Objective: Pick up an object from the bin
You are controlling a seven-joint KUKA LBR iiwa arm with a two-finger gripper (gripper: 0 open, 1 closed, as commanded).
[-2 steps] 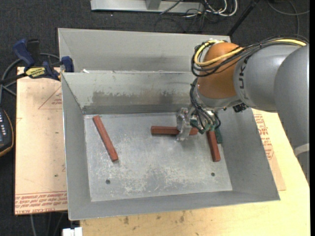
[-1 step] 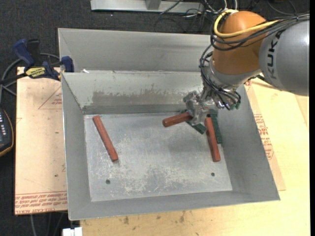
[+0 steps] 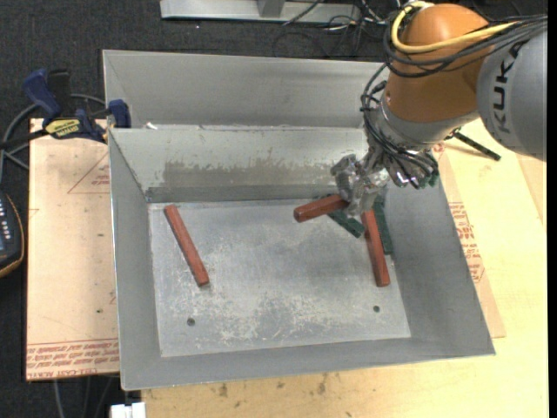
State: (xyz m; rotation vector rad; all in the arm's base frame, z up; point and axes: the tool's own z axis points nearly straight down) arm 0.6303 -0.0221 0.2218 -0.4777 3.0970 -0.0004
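Orange-capped arm [image 3: 435,59], gripper [image 3: 359,192] low beside red stick [image 3: 317,209]

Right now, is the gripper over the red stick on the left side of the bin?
No, the gripper is at the right of the bin, by another red stick, while the left red stick lies alone.

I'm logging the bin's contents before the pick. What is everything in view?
Sticks: three, red-brown; left stick on the floor's left, middle stick with its right end at the gripper, right stick just below the gripper.
Green pieces: two, dark green, by the gripper, one on each side of the right stick's upper end.
Bin: one, grey metal.
Gripper: one, metal, over the floor's far right.
Arm: one, orange and grey, from the right.
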